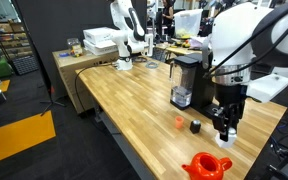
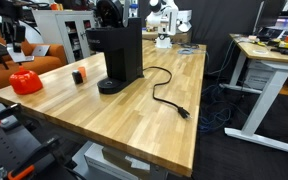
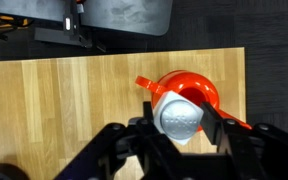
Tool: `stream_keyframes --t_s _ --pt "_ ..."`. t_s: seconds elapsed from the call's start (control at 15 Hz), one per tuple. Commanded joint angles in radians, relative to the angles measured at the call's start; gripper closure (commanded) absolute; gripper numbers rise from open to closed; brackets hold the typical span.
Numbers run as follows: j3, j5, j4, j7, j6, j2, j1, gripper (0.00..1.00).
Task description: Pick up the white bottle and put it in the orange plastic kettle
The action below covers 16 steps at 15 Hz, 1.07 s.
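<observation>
The pick-up is done: my gripper (image 3: 181, 128) is pinching the white bottle (image 3: 181, 116), with 1 finger at its 9 o'clock and 1 at its 3 o'clock. The bottle hangs clear of the wooden table (image 3: 64, 110).

What is left, as I judge it, is the 2nd half: get the bottle over the mouth of the orange plastic kettle (image 3: 194, 86) and let go. In the wrist view the bottle's round end covers the lower-left part of the kettle. The red-orange body shows around it from 10 o'clock to 3 o'clock, with the spout poking out at 10 o'clock. So I seem to be lined up roughly above it, though the bottle hides part of the opening and I cannot tell whether the mouth sits right underneath.

In an exterior view the kettle (image 1: 206, 166) stands on the table at about 7 o'clock from the gripper (image 1: 227, 128), lower and apart — no contact. Descent and release are not yet done.
</observation>
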Motion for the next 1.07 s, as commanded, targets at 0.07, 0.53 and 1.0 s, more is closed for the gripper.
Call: stream_keyframes --t_s 0.07,0.53,1.0 --pt "0.011 0.014 0.051 -0.037 -0.056 0.034 0.005 0.75" --pt "0.014 0.011 0.077 -0.039 -0.064 0.077 0.008 0.75" --pt "0.016 0.012 0.104 -0.049 -0.067 0.109 0.012 0.75"
